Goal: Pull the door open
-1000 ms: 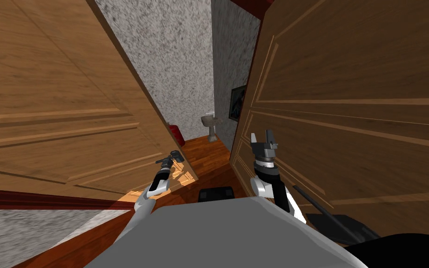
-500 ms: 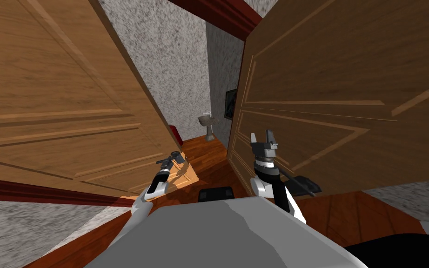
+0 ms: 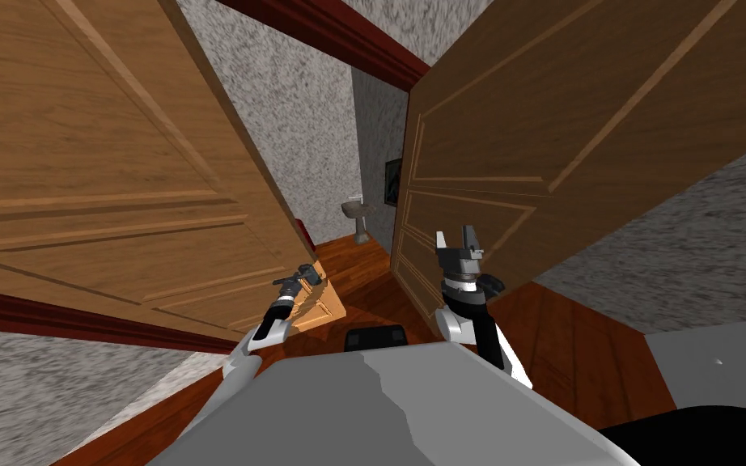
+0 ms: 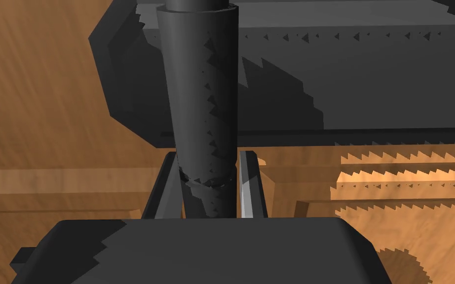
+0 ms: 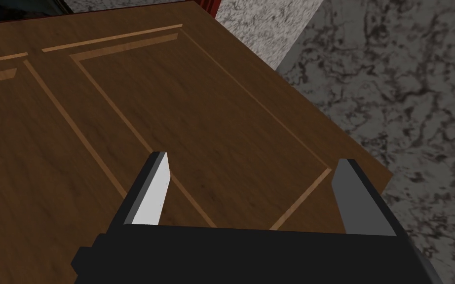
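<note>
A light brown panelled door (image 3: pixel 104 186) stands ajar on my left, its free edge toward the gap in the middle. My left gripper (image 3: pixel 302 279) is at that edge. In the left wrist view, the left gripper (image 4: pixel 207 186) is shut on the door's dark lever handle (image 4: pixel 199 98), one finger pressing each side. The handle's dark base block (image 4: pixel 330 69) lies against the wood beyond. My right gripper (image 3: pixel 456 241) is held up in front of a darker brown door (image 3: pixel 541 146). Its fingers (image 5: pixel 155 190) stand wide apart, so the right gripper (image 5: pixel 256 195) is open and holds nothing.
Between the two doors a gap shows reddish wood floor (image 3: pixel 359 271), a small pale pedestal fixture (image 3: pixel 356 217) and a dark picture (image 3: pixel 392 181) on a speckled grey wall. A maroon door frame (image 3: pixel 323 36) runs overhead. Speckled wall (image 3: pixel 687 251) lies at the right.
My view has swung: the dark door has slid left in the picture, uncovering wall and floor at the right. The left gripper stays shut on the handle. The right arm holds its pose.
</note>
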